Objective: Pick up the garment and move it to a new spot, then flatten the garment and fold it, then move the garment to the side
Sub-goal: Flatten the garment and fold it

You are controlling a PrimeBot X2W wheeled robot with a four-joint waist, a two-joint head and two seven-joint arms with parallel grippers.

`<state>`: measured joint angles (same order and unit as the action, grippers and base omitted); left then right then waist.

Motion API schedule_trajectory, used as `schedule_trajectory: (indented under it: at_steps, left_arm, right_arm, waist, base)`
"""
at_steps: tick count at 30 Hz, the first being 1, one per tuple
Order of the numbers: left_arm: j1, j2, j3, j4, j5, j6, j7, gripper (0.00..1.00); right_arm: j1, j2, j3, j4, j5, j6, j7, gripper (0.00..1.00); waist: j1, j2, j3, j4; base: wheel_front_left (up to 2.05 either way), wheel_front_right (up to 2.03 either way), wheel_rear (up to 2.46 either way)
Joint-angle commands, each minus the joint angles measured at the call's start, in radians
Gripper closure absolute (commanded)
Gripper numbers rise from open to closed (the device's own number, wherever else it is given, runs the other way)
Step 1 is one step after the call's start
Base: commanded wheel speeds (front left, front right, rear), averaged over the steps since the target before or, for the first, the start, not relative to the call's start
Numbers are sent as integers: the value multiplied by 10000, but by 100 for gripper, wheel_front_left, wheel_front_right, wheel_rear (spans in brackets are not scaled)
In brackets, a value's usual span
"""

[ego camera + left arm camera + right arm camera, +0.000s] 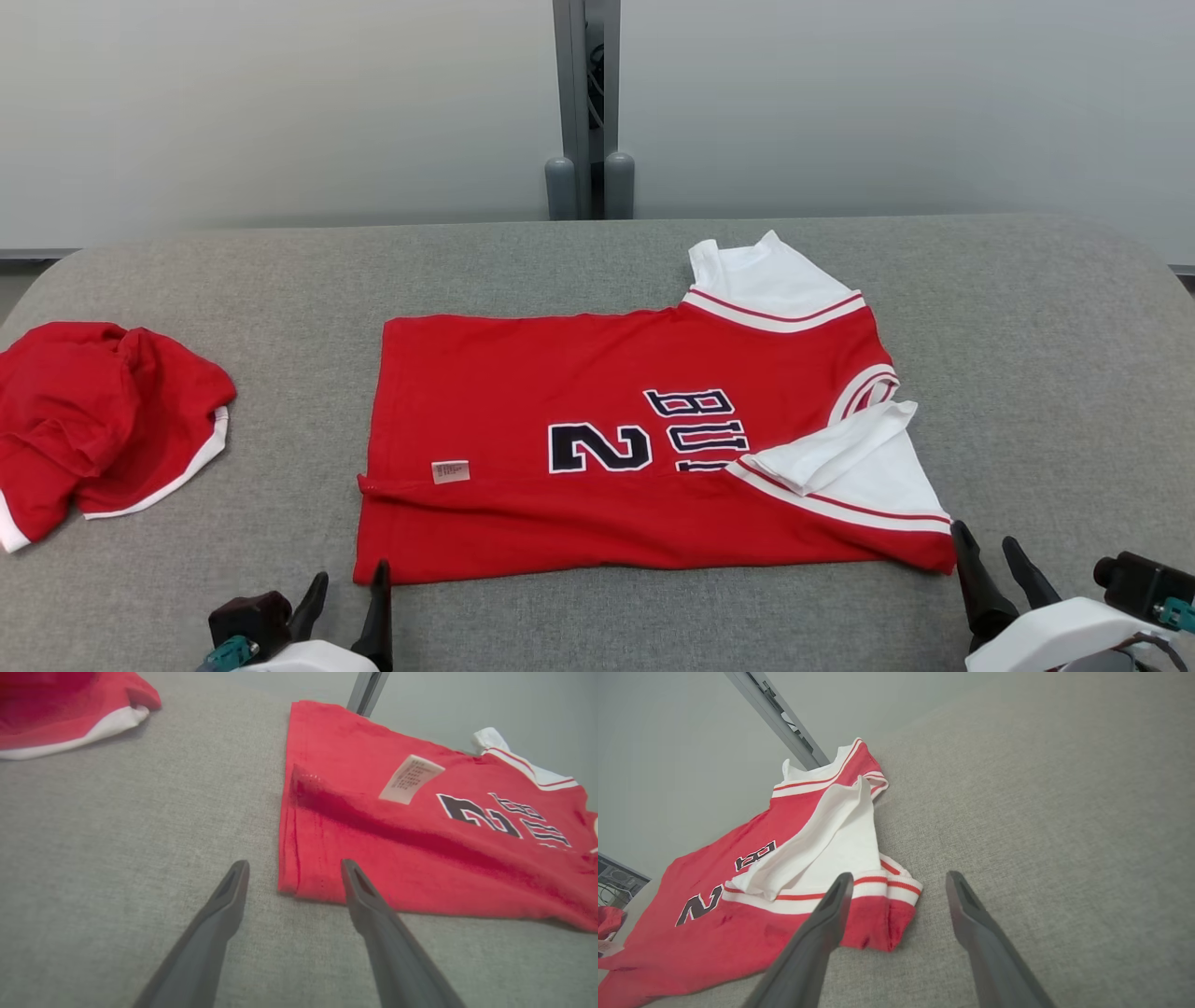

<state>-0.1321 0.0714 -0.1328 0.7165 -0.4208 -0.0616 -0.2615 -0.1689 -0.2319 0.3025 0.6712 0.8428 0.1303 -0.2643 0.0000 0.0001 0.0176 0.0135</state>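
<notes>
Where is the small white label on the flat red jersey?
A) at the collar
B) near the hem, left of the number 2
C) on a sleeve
B: the small white label lies by the hem edge of the flat red jersey, left of the dark number 2.

red-and-white jersey (597,411), flat, partly folded, on the grey table (1027,327)

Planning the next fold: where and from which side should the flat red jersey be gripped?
Take the red jersey by its two near corners: hem corner for the left gripper, sleeve-side corner for the right gripper. Come in low from the near side; it lies flat, that edge facing both open grippers.
</notes>
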Motion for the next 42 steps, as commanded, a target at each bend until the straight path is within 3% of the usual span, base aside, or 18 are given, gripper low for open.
schedule_trajectory:
  at_steps: [1, 15, 24, 25, 26, 27, 28, 36, 42]
  left_arm:
    - [-302, -50, 58, 399, 34, 7, -27, 0]
    - [-1531, -189, -99, 2564, -698, -227, -3, 0]
    - [-2309, -259, -1363, 3672, -1384, -440, 201, 0]
    - [-2344, -267, -1491, 3726, -1452, -476, 273, 18]
    - [-2355, -287, -1626, 3749, -1517, -508, 338, 62]
    - [-2348, -309, -1735, 3759, -1601, -557, 343, 78]
    - [-2351, -317, -1837, 3779, -1653, -572, 336, 100]
    - [-2339, -198, -2273, 3850, -1945, -664, 149, 100]
    - [-2318, 128, -2628, 3665, -1892, -698, 145, 100]
  right_arm:
    - [-122, -85, 80, 156, 156, 7, -20, 0]
    - [-874, -148, 924, 1038, 845, 7, -20, 0]
    - [-1629, -144, 1919, 1230, 1630, 8, -18, 0]
    - [-1658, -142, 2038, 1236, 1737, 7, -10, 20]
    - [-1672, -157, 2141, 1241, 1822, 7, -8, 60]
    - [-1670, -180, 2211, 1260, 1917, 8, -8, 98]
    - [-1668, -211, 2285, 1271, 2004, 8, -10, 100]
    - [-1498, -531, 2599, 1060, 2949, 7, 15, 100]
    - [-1617, -921, 3041, 717, 3526, 7, 786, 100]
  waist:
    - [0, -1, 10, -1]
    - [0, -1, 435, 19]
    - [0, -1, 987, 53]
    - [0, -1, 993, 61]
    - [0, -1, 992, 70]
    - [0, -1, 972, 85]
    - [0, -1, 937, 100]
    - [0, -1, 393, 68]
    - [0, -1, -22, -22]
  base:
    - [0, 0, 0]
    - [0, 0, 0]
    - [0, 0, 0]
    - [0, 0, 0]
    - [0, 0, 0]
    - [0, 0, 0]
    - [0, 0, 0]
    - [0, 0, 0]
    - [0, 0, 0]
